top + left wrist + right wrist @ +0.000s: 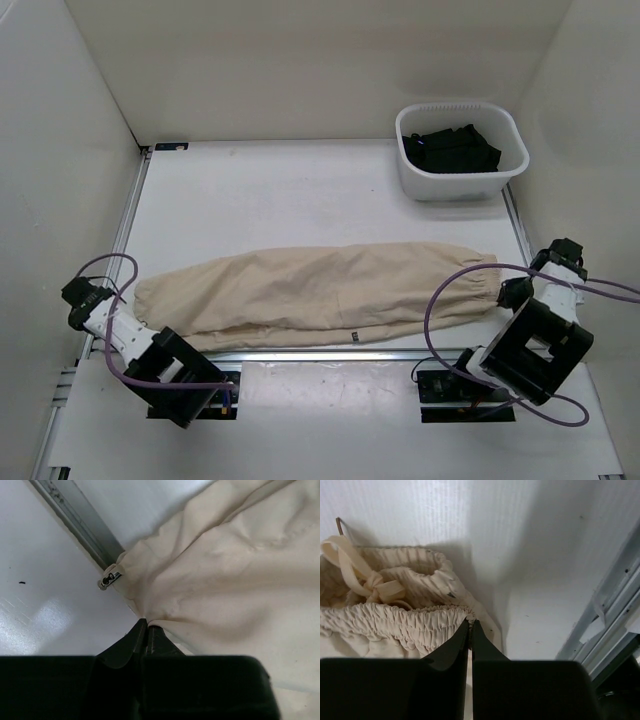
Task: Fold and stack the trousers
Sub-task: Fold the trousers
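Trousers point(320, 296), soft beige cloth with a gathered waistband point(395, 617), lie flat; my left pincer point(145, 626) and right pincer point(470, 623), both low, clamp opposite ends.

- Bright, even overhead light; soft shadows only.
- A pale glare patch on the worktop point(47, 620) in the left wrist view.
- Near fingers point(452, 650) look dark, slightly soft.

Robotics laboratory test cell: plain white panels point(300, 60) enclose a white table point(300, 190) edged with aluminium rail point(300, 354), at whose near edge a cabled left arm point(165, 365) and right arm point(540, 350) are bolted.
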{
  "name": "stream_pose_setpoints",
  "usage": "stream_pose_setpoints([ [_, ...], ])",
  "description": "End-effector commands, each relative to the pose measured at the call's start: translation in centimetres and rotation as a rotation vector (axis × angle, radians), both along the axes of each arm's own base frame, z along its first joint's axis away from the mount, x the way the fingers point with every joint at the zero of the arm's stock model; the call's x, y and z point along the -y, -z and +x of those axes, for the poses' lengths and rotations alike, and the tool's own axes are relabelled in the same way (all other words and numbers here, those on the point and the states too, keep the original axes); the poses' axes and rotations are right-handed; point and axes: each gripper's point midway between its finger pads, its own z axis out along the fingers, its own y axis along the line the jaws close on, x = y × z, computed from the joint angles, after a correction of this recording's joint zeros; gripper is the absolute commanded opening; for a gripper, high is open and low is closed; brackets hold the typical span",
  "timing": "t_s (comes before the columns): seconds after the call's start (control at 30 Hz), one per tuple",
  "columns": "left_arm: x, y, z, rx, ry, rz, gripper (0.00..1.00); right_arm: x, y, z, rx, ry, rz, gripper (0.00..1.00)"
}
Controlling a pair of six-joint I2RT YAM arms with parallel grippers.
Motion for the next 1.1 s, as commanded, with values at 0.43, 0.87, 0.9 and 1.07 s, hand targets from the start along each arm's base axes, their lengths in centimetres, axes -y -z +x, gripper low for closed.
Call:
stream_pose_setpoints([
  [0.43, -7.7, -4.0, 1.1, 0.031, -0.127, 0.166, 0.14, 4.8, -7.3, 2.0, 0.055, 0.049, -0.211, 0.00],
  [0.87, -4.6, -2.5, -0.1, 0.039, -0.114, 0.124, 0.62, 1.9, -5.9, 1.4, -0.045, -0.211, -0.243, 0.70],
  [0.9, -4.8, -3.5, 0.5, 0.065, -0.106, 0.127, 0.62, 1.5, -6.2, 1.3, -0.086, -0.261, -0.269, 0.71],
  [1.07, -4.5, -8.6, 3.5, 0.160, -0.042, 0.024, 0.65, -2.1, -10.3, 1.0, -0.217, -0.490, -0.605, 0.71],
])
